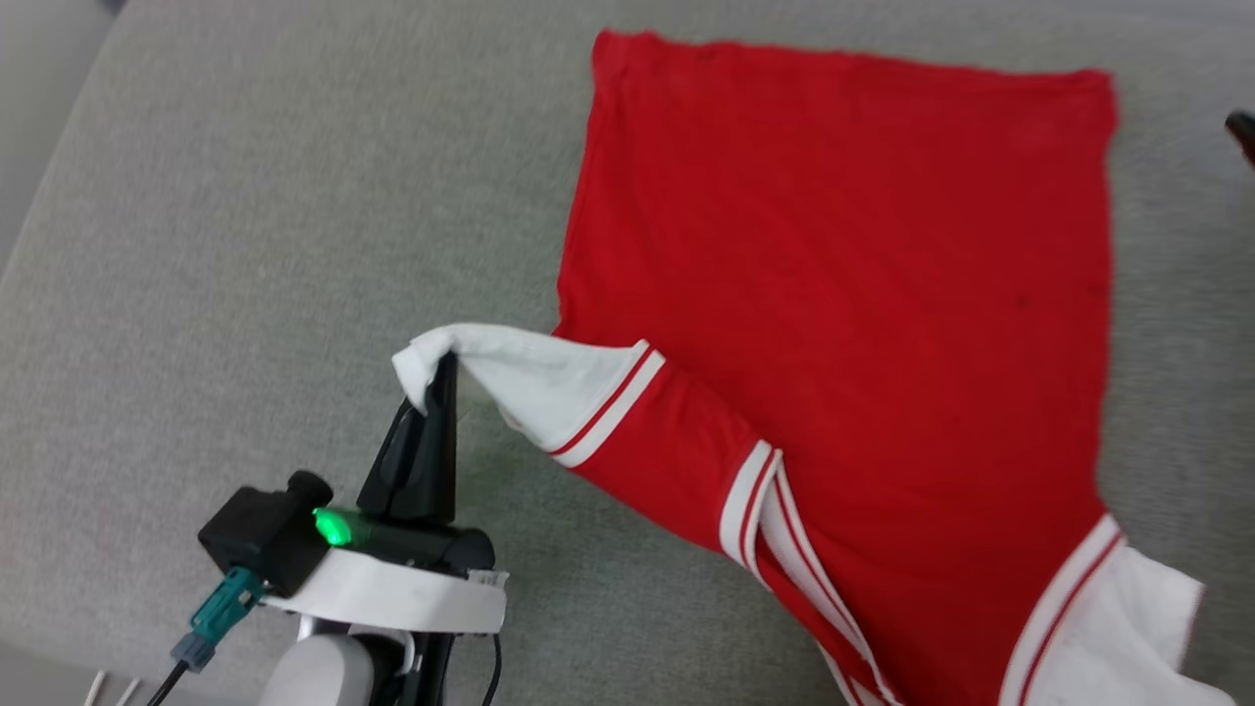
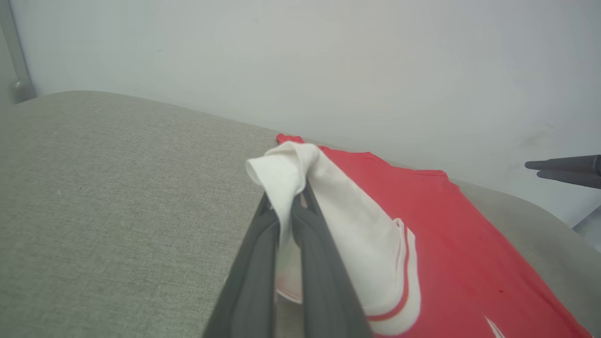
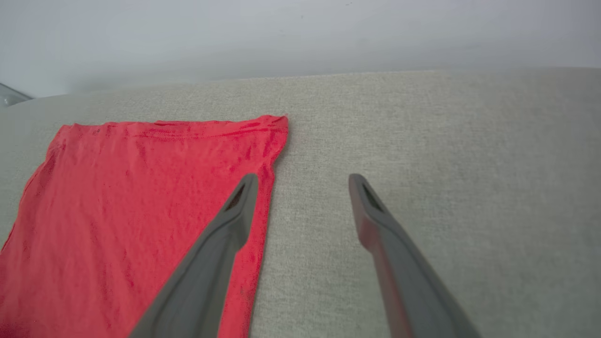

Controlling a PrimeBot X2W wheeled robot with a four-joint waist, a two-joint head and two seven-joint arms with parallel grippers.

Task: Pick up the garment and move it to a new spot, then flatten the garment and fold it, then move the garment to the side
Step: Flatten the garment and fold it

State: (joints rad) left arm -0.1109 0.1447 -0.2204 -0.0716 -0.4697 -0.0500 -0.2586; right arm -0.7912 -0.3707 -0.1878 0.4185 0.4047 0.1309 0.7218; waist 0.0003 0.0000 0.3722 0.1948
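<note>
Head view: garment (image 1: 833,294) lies flat on the bench (image 1: 245,245), right of centre. Its hem is at the far end and its collar end is near, so the long axis runs near to far. Left tool (image 1: 446,368) is clamped on the tip of the white left sleeve (image 1: 529,382), which is drawn out leftward. Left wrist view adds that the sleeve is raised and drapes over the fingertips (image 2: 305,206), in front of a pale wall (image 2: 328,70). Right wrist view: right tool (image 3: 300,178) is spread wide and empty, by the garment's far right corner. Its finger doesn't touch the cloth. In head view it is cut to a dark tip at the right edge. Right sleeve (image 1: 1118,628) and collar run off the frame bottom.
</note>
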